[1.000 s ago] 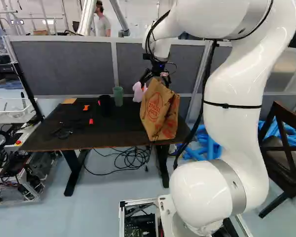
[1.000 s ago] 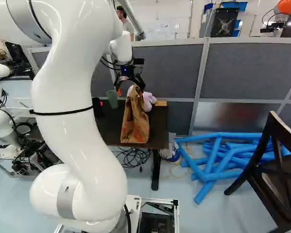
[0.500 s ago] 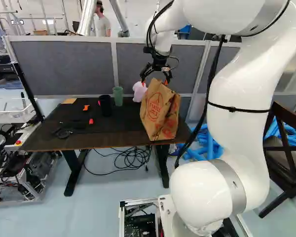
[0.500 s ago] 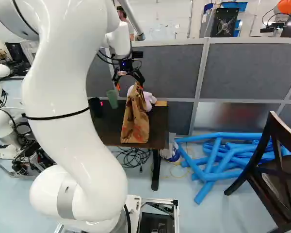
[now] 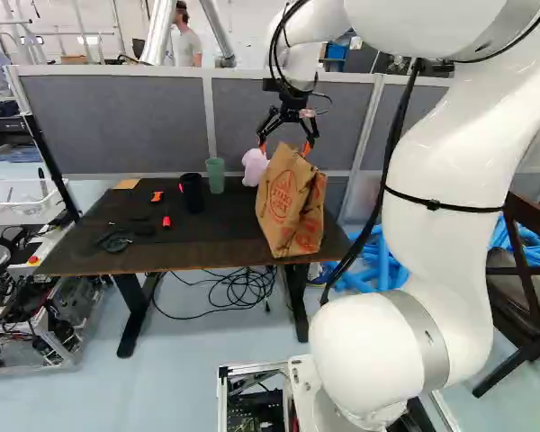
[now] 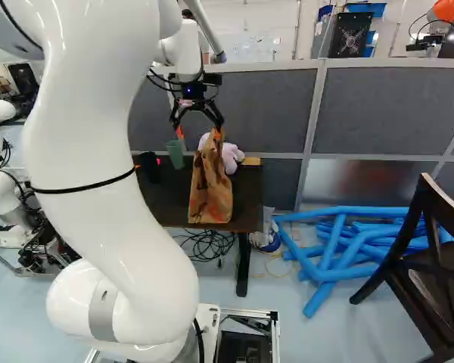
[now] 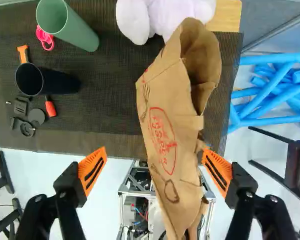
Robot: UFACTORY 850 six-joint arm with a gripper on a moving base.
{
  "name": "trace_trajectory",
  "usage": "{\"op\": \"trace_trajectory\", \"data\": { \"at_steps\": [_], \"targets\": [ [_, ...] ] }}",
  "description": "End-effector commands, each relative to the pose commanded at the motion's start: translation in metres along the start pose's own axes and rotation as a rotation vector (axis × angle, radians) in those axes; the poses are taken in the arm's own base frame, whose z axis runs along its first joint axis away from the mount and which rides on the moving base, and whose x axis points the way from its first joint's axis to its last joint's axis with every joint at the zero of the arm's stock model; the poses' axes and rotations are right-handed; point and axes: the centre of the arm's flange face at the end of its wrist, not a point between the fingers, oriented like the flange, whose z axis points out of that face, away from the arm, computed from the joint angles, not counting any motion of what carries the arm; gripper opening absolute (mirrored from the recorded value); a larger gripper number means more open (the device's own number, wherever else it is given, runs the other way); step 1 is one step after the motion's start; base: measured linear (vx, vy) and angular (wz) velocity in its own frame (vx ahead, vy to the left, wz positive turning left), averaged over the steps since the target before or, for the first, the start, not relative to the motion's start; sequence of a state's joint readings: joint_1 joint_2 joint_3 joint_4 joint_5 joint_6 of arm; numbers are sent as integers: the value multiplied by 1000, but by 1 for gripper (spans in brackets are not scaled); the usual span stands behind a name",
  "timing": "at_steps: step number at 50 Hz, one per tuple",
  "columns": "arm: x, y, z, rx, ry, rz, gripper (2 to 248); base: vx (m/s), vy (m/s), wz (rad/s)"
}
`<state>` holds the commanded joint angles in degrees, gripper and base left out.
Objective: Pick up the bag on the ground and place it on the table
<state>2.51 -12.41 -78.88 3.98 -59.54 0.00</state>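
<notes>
The brown paper bag [image 5: 290, 205] with red print stands upright on the dark table [image 5: 144, 261], near its right end in the left base view. My gripper [image 5: 285, 148] is just above the bag's top, its fingers spread. In the wrist view the gripper [image 7: 155, 167] stands wide open; the bag [image 7: 165, 130] reaches in between the fingers, close to one orange pad and well away from the other. It is not gripped from two sides.
A green cup [image 5: 216, 175], a black cup [image 5: 192, 192], a pink-white plush toy [image 7: 160, 15] and small tools share the table. Grey partitions [image 6: 386, 113] stand behind. Blue tubes [image 6: 329, 249] and a dark chair [image 6: 416, 265] are to the right; another robot [image 6: 0, 178] is at the left.
The gripper's fingers have risen at the bag's top, and the arm has shifted left in the right base view. The bag has stayed standing on the table. The base has not moved.
</notes>
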Motion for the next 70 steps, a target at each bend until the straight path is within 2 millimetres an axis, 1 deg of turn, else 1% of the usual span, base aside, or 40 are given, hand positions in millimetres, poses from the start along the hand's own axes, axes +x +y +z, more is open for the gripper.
{"op": "trace_trajectory", "data": {
  "at_steps": [11, 25, 29, 70],
  "targets": [
    [-9, -1, -17, 1, -63, -2, 247, 0, 0, 0],
    [-25, -2, -41, 2, -131, -4, 247, 0, 0, 0],
    [-28, -2, -45, 2, -144, -5, 247, 0, 0, 0],
    [-30, -2, -48, 2, -155, -5, 247, -6, 0, 0]
  ]
}}
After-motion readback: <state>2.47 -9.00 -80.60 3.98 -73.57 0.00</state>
